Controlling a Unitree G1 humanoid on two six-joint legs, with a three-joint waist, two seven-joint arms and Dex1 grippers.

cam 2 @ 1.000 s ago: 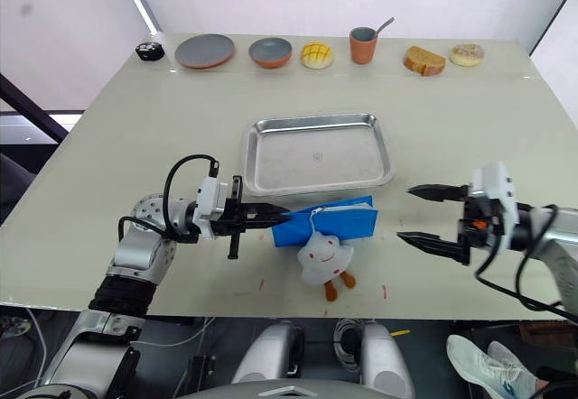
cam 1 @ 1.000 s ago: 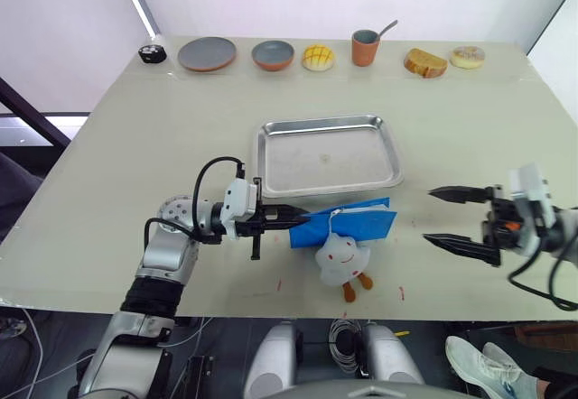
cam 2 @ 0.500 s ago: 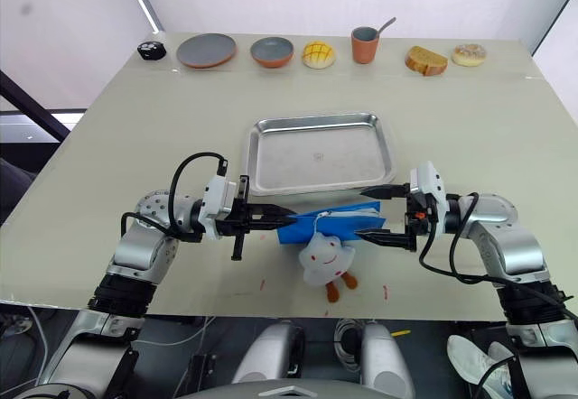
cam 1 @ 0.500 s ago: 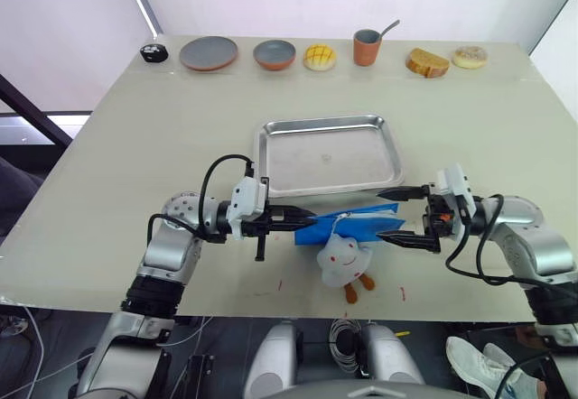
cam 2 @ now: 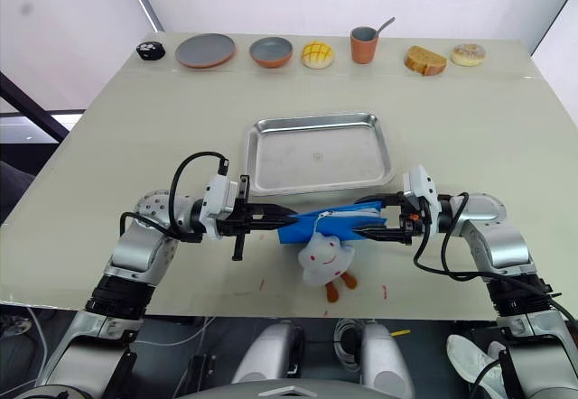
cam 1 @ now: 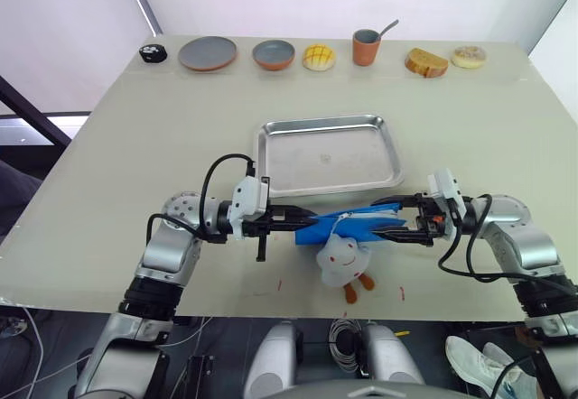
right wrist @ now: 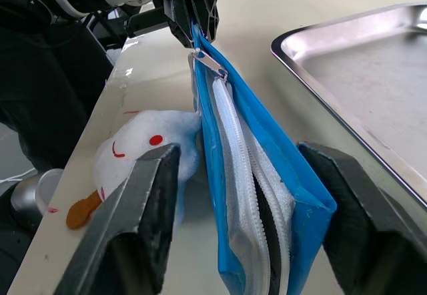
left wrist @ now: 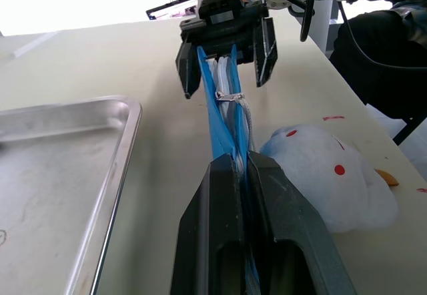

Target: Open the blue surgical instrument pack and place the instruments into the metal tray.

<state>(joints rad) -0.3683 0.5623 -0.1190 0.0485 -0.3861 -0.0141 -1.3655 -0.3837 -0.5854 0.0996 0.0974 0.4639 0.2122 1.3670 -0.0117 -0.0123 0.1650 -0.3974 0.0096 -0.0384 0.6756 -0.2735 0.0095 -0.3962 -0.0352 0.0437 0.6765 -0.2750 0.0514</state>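
The left gripper [cam 1: 301,225] is pinching one end of the blue pack [cam 1: 348,225] tightly between its two fingers, holding it on edge just in front of the metal tray [cam 1: 329,153]. The right gripper [cam 1: 395,222] is reaching in from the other end, its fingers about half open and closing on either side of the pack (the right wrist view shows a gap only on the left side). The pack's white zipper [right wrist: 241,178] is facing up, its metal pull [left wrist: 229,97] sitting partway along. A white plush toy [cam 1: 343,260] is lying against the pack's near side. The tray is sitting empty.
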